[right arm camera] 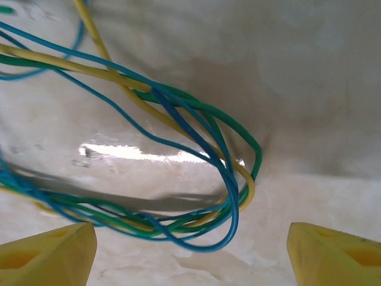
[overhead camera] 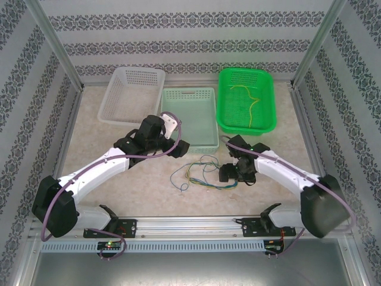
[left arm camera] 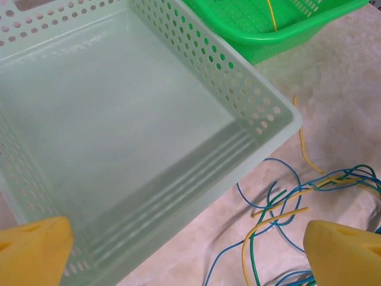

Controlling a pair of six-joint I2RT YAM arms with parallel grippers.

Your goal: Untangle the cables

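The cables (overhead camera: pixel 202 174), thin yellow, blue and green wires, lie tangled on the table between the two arms. My right gripper (overhead camera: pixel 231 173) sits low at the tangle's right end. In the right wrist view it is open (right arm camera: pixel 190 250), and a loop of the cables (right arm camera: pixel 233 206) lies on the table between and just ahead of its yellow fingertips (right arm camera: pixel 47 253), not pinched. My left gripper (overhead camera: pixel 178 145) is open (left arm camera: pixel 187 253) over the near corner of the pale green basket (left arm camera: pixel 226 65), with the cables (left arm camera: pixel 276 218) to its right. One yellow cable (overhead camera: pixel 252 102) lies in the green basket (overhead camera: pixel 245 70).
Three baskets stand in a row at the back: a white basket (overhead camera: pixel 138 70) on the left, the pale green basket (overhead camera: pixel 189 92) in the middle, the green basket (left arm camera: pixel 280 30) on the right. Metal posts and patterned walls enclose the table.
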